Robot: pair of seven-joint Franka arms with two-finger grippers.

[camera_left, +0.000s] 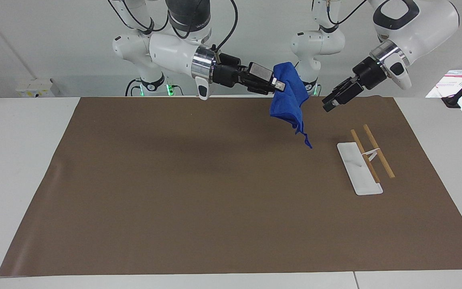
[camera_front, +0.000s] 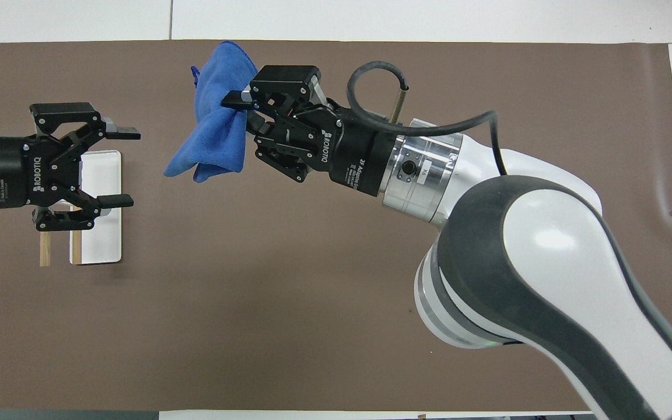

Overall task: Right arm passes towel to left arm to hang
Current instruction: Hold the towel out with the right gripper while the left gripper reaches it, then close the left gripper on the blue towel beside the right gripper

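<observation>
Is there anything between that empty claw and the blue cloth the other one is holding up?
Nothing: in the overhead view only bare brown mat shows between the open left gripper and the towel pinched by the right gripper.
</observation>
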